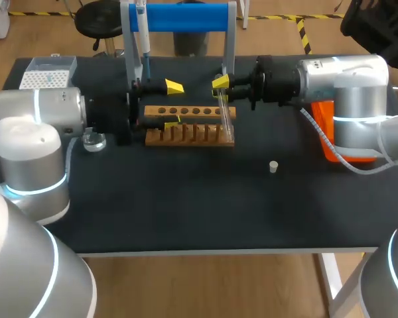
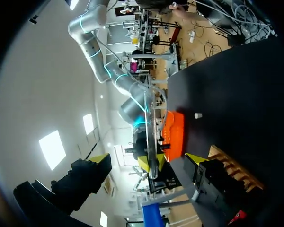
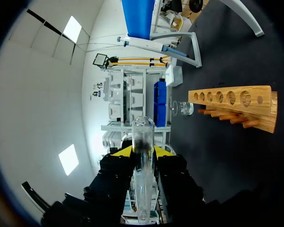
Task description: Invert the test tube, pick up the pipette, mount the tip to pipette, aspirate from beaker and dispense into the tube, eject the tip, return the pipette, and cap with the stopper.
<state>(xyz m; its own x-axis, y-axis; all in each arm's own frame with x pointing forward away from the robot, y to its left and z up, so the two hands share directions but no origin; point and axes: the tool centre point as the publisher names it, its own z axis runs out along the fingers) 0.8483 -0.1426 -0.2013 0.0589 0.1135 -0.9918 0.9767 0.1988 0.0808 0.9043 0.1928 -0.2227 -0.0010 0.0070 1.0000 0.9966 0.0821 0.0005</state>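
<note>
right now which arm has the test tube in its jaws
The right arm: its jaws are shut on the test tube. The left arm has its jaws wide open, nothing between them.

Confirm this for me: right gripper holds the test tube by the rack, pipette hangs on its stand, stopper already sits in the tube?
Wrong on the stopper: it lies on the table, apart from the rack, as the head view shows; the test tube is unplugged. The rest stands: the right gripper holds the tube by the rack, and the pipette hangs on its stand.
</note>
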